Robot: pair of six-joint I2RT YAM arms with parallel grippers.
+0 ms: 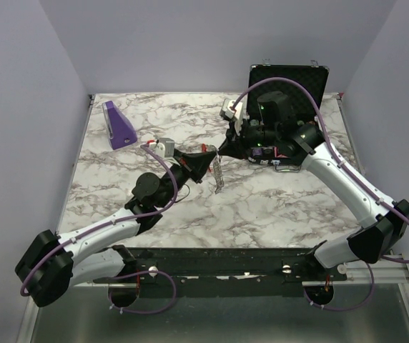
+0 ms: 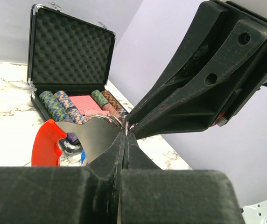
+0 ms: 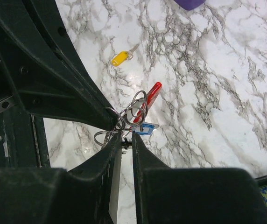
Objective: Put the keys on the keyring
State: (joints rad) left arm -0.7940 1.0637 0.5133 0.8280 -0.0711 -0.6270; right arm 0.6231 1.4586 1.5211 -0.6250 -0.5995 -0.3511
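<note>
Midway over the marble surface [image 1: 276, 207] the two arms met tip to tip. The left pincer [image 2: 125, 135] was shut tight, its jaws pressed together on the grey metal piece of the keyring [image 2: 45, 141], whose red curved clip stuck out to one side of the fingers. From above, a thin grey strap of that keyring hung down just below the meeting point.

The right pincer [image 3: 124, 143] pointed straight at the left one, so close that the fingertips nearly touched. Its jaws stood almost together with a thin gap between them, right at a tangle of wire rings [image 3: 129, 113] beside the red clip. Whether they actually gripped a ring, I could not tell.

A blue-headed key [image 3: 144, 129] lay on the surface, well below the rings and the right fingertips. A yellow-headed key [image 3: 119, 59] lay alone on the surface, apart from the cluster.

Behind the right arm, at the far edge, an open black case [image 1: 288, 75] showed its foam-lined lid, with rows of poker chips [image 2: 54, 105] inside. A purple wedge-shaped block [image 1: 119, 125] stood near the far left corner, well apart from both arms.
</note>
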